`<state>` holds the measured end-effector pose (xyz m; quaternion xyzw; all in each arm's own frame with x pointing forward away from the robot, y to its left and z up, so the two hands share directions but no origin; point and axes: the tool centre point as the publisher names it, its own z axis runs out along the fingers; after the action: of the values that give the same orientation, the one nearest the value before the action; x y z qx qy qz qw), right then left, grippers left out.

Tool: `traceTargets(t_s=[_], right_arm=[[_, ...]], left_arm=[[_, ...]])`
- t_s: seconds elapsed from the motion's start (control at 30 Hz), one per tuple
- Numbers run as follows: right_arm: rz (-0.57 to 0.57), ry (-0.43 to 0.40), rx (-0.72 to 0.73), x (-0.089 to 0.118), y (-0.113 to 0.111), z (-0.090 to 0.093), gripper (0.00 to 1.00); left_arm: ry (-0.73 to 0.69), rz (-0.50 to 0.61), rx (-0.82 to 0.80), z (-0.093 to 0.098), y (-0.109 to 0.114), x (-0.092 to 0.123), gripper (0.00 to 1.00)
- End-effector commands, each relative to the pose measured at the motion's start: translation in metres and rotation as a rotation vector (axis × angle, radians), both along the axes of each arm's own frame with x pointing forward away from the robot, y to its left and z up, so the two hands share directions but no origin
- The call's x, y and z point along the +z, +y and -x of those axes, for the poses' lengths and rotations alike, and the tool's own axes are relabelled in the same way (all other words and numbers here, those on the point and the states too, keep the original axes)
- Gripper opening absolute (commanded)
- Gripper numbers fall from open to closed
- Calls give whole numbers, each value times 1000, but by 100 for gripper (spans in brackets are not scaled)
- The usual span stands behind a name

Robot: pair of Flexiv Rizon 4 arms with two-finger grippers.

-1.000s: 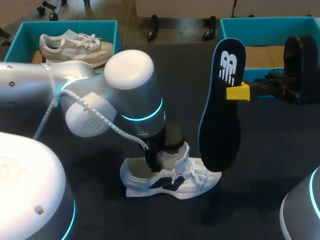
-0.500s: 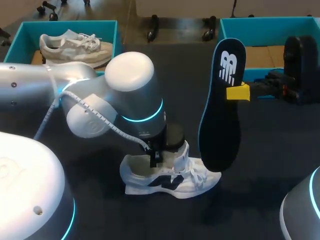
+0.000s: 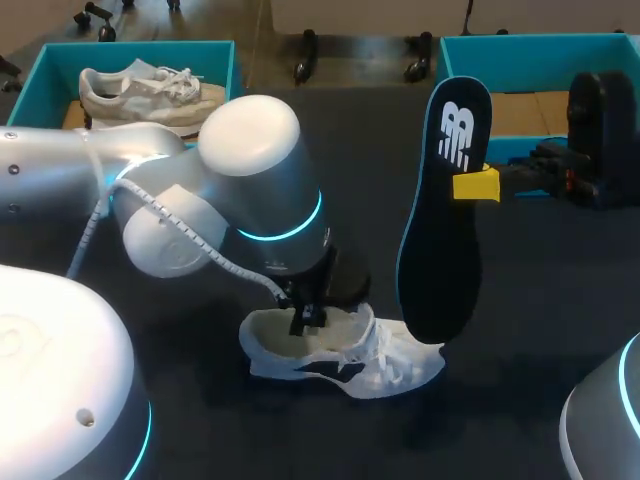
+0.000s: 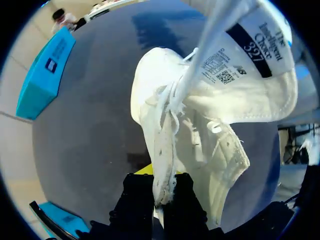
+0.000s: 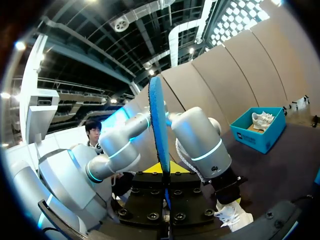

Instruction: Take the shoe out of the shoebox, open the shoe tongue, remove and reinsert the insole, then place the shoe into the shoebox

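dark tabletop point(image 3: 520, 330) carries the white shoe point(image 3: 390, 365) near its front middle. your left fingers point(image 4: 137, 197) pinch its collar; right fingers point(image 3: 476, 186) clamp the insole point(image 3: 440, 240) upright over the toe. hold the mouth spread, seemingly open enough, and feed the insole's tip in first.

The left arm point(image 3: 250, 200) stands over the heel and left side of the shoe point(image 3: 345, 360), blocking access there. The insole point(image 3: 445, 220) hangs upright just beside the toe, closing the right-hand approach. Bare bench point(image 3: 540, 330) lies right of the insole and in front of the shoe. A second shoe point(image 3: 150, 95) occupies the left shoebox point(image 3: 45, 70).
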<state>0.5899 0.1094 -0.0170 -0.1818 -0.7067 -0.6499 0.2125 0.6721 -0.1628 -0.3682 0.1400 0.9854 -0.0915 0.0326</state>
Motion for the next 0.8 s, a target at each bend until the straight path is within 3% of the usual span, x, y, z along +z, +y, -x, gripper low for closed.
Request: traceTargets(t_s=[0.03, 0.3, 0.5, 0.8], right_arm=[[-1, -1, 0, -1, 2, 0, 0], [-1, -1, 0, -1, 2, 0, 0], [-1, -1, 0, -1, 2, 0, 0], [-1, -1, 0, -1, 2, 0, 0]], left_arm=[[-64, 23, -105, 15, 23, 34, 0], [-159, 43, -377, 17, 39, 69, 0], [-252, 18, -642, 23, 39, 87, 0], [-267, 0, -666, 25, 37, 88, 0]])
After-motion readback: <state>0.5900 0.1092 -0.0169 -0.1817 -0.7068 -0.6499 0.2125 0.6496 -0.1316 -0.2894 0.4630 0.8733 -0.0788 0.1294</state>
